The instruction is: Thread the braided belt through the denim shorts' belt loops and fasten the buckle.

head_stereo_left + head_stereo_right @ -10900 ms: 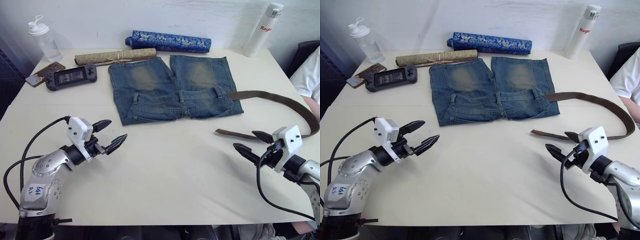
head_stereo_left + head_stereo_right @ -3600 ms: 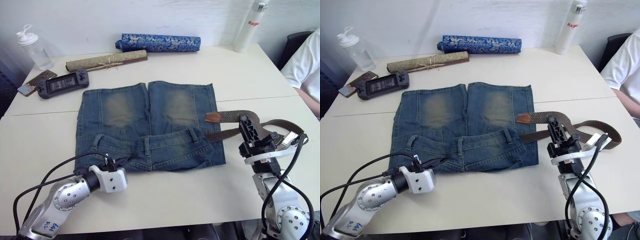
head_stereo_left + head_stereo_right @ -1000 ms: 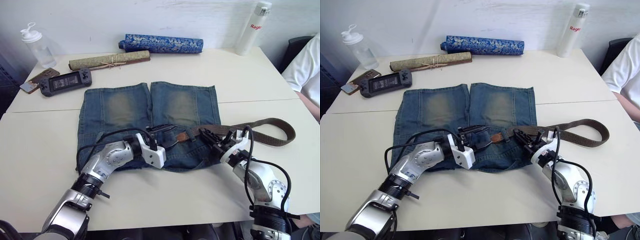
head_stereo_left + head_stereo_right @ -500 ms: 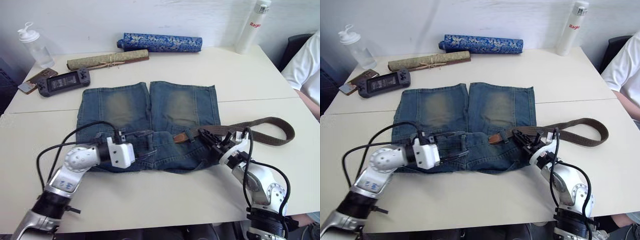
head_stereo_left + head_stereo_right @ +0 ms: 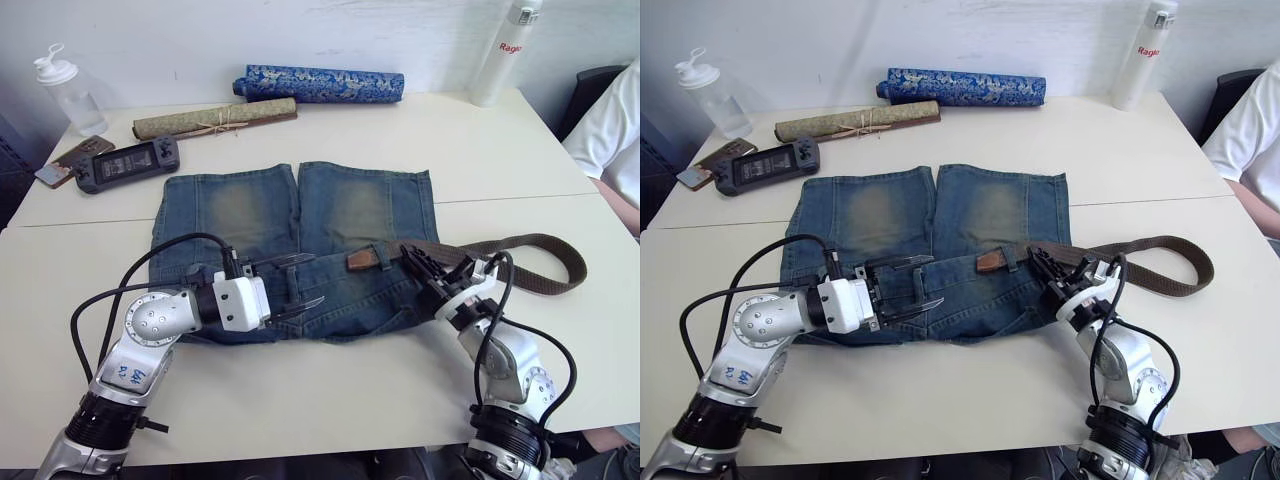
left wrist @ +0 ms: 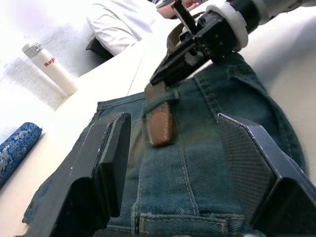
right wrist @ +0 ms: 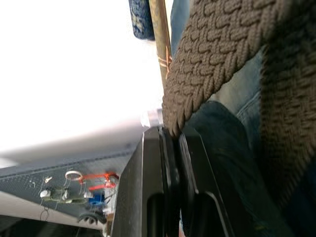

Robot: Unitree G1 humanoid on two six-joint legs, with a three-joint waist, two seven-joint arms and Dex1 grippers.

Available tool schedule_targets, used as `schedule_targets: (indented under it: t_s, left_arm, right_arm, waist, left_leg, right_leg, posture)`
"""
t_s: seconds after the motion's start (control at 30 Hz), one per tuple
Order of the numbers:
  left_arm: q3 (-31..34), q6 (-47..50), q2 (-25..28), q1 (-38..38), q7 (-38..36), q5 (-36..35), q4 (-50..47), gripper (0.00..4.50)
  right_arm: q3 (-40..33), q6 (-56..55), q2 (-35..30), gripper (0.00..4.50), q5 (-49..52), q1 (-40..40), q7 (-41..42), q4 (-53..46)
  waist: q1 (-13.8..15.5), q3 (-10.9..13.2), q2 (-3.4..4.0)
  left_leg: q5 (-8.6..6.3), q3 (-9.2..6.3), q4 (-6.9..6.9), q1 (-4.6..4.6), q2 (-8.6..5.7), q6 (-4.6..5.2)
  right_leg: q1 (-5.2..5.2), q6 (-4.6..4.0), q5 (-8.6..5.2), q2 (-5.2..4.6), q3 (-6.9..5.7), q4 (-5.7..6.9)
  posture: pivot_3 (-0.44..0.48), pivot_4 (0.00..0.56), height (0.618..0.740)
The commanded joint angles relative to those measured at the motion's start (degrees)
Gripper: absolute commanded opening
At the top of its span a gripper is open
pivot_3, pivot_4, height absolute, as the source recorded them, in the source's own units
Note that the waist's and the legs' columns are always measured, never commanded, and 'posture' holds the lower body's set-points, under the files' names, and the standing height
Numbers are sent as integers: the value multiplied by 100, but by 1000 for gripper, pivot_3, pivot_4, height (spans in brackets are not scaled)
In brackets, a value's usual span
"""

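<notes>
Shorts: the shorts (image 5: 300,230) lie flat mid-worktop (image 5: 480,150), waistband towards the robot, legs pointing away
Belt: the belt (image 5: 520,245) runs in from the robot's right in a loop, over the waistband; its tan tip (image 5: 362,259) sits on the denim just past a loop (image 5: 384,256)
Right gripper: the right gripper (image 5: 428,272) is down at the right end of the waistband, fingers clenched on the belt's braid, which the right wrist view shows pinched between them
Left gripper: the left gripper (image 5: 290,284) hovers low over the left part of the waistband, fingers (image 6: 106,148) part open, aimed at the tip, gripping nothing
Back edge: a blue roll (image 5: 318,84), a tied mat (image 5: 214,118), a console (image 5: 126,162), a phone (image 5: 68,160), two bottles (image 5: 60,88)
Right edge: a person's white sleeve (image 5: 615,140)
</notes>
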Motion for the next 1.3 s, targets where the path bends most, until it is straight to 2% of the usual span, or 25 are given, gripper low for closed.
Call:
schedule_targets:
  t_s: [0.03,0.27,0.43,0.6,0.73,0.93,1.27,1.3]
  left_arm:
    - [-11,-337,-130,-257,272,633,98,3092]
    - [-282,-1558,-418,-612,932,2092,754,3092]
    - [-575,-2190,-349,-816,916,2431,1306,3092]
    - [-677,-2315,-468,-1043,1118,2842,1667,3092]
    - [-692,-2083,-668,-1319,1597,3574,1810,3092]
    - [-664,-1906,-700,-1384,1922,3951,1805,3092]
    - [-798,-1897,-751,-1376,2027,3998,1750,3092]
    - [-819,-1906,-773,-1378,2037,4010,1760,2852]
  right_arm:
    - [-74,348,229,0,90,31,194,-67]
    - [-34,455,466,0,90,195,242,-77]
    - [-97,384,481,0,90,109,229,-117]
    - [-53,336,521,0,90,94,182,-218]
    - [66,230,632,0,90,176,95,-433]
    - [222,110,712,0,90,297,56,-639]
    - [423,4,737,0,90,466,40,-826]
    - [438,-3,731,0,90,477,38,-833]
  waist:
    - [-5,0,0]
    - [-23,0,0]
    - [-45,0,0]
    - [-87,0,0]
    - [-103,0,0]
    - [-130,0,0]
    - [-128,0,0]
    - [-127,0,0]
  left_leg:
    - [0,0,0,0,0,0]
    - [-1,4,-2,-18,0,3]
    - [-1,9,5,-45,0,3]
    - [0,6,11,-65,0,4]
    - [1,6,11,-67,-1,6]
    - [1,5,10,-67,-1,6]
    - [1,4,12,-67,-1,6]
    - [1,4,12,-67,-1,6]
  right_leg:
    - [0,0,0,0,0,0]
    - [-32,1,-3,1,7,13]
    - [-71,0,-4,1,16,32]
    - [-84,0,-4,1,14,36]
    - [-84,1,-3,1,14,36]
    - [-87,1,-4,0,15,38]
    - [-87,1,-3,0,15,38]
    - [-87,1,-4,0,15,38]
  posture:
    - [0,150,645]
    - [0,150,645]
    - [0,150,645]
    - [0,150,645]
    - [0,150,645]
    - [0,150,645]
    - [0,150,645]
    - [0,150,645]
